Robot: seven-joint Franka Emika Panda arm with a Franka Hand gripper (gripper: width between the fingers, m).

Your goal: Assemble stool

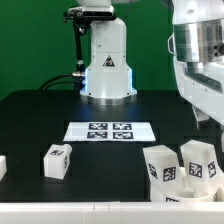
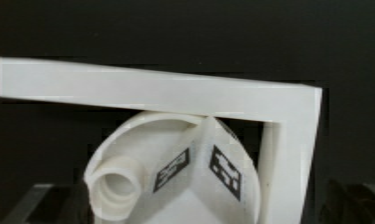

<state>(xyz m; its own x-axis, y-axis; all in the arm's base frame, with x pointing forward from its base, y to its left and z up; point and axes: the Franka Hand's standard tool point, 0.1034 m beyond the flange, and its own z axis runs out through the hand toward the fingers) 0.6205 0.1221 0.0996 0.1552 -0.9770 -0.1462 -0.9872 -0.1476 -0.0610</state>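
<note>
Okay, tagged seat (image 2: pixel 145 150) sat in the corner of white L-shaped wall (image 2: pixel 166 88), legs (image 1: pixel 160 165) loose on black table (image 1: pixel 30 115), marker board (image 1: pixel 108 131) between, claw (image 2: pixel 198 208) was open wide.

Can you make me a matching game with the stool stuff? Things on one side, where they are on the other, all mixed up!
Things:
1. marker board
2. lone leg
3. leg group
4. seat

Places:
A. exterior view's right
B. inside a white corner frame
C. middle of the exterior view
D. exterior view's left

Pairs: 1-C, 2-D, 3-A, 4-B
</note>
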